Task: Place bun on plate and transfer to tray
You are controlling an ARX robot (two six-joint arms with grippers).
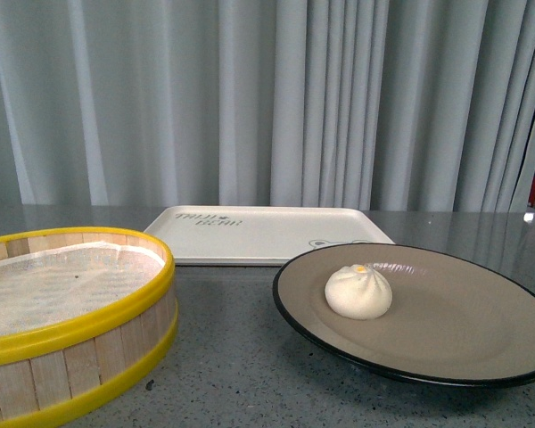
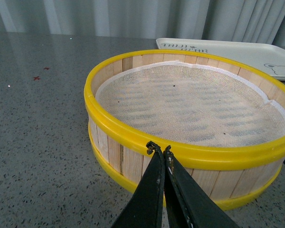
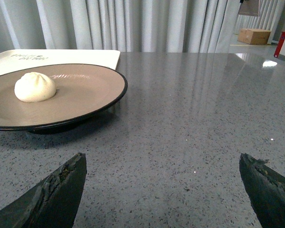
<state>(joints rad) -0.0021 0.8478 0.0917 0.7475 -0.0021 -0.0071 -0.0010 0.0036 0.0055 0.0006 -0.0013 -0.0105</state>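
Dark printed lettering [image 2: 185, 47] near the far left corner of the tray [image 2: 237, 56], in two words. Second word readable as "BEAR" in the left wrist view; first word too blurred to make out. Upside down and unreadable from the front.

Glossy speckled tabletop [image 3: 190, 118], wood-slat basket [image 2: 107, 147] w/ prob. cloth liner [image 2: 190, 104], smooth plate [image 1: 464, 330]

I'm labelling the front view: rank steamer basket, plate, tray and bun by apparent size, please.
1. plate and steamer basket: alike, both near and cropped by the frame, so unranked.
2. tray: farther back, so it may really be bigger than it looks.
3. bun: clearly smallest.
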